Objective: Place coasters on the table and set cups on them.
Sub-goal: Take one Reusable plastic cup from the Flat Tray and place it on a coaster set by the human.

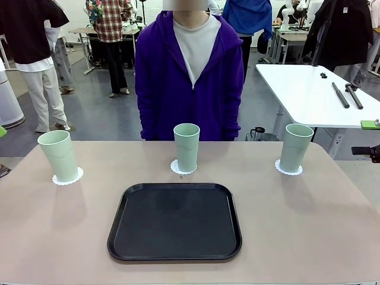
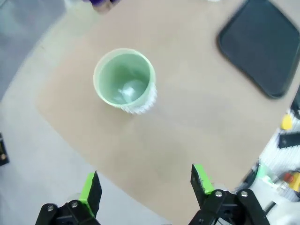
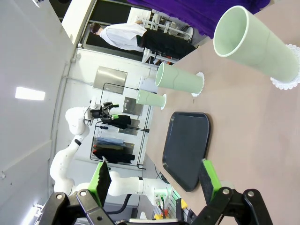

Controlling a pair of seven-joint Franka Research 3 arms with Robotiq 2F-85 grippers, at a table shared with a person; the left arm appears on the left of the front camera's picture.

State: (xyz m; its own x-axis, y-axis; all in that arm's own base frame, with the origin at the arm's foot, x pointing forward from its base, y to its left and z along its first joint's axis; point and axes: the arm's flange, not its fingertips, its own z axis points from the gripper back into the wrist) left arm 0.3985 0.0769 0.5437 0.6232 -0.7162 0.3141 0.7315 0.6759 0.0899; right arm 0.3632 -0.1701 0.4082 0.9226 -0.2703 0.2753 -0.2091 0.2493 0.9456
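The left gripper (image 2: 143, 187) hung above the table (image 1: 309, 225) with its jaws wide apart and nothing between them, looking down on the cup (image 2: 124, 78) near the left edge. The right gripper (image 3: 157, 180) was likewise spread open and empty, drawn back off the right edge and sighting along the row of cups.

All three cups stood upright along the far edge, each on a coaster: one at the left (image 1: 59, 155) on its coaster (image 1: 67, 177), one in the middle (image 1: 186, 147) on its coaster (image 1: 181, 168), one at the right (image 1: 295, 147) on its coaster (image 1: 288, 169). The black tray (image 1: 175, 221) lay bare near the near edge. The job looked finished to me.

The risk I saw was a withdrawing arm brushing a tall, light cup; those would tip easily, the left one especially, since it sat off-centre with its coaster showing mostly to one side.

The left wrist picture was blurred, so the coaster under that cup showed as a pale fringe. The cup bases hid most of every coaster.
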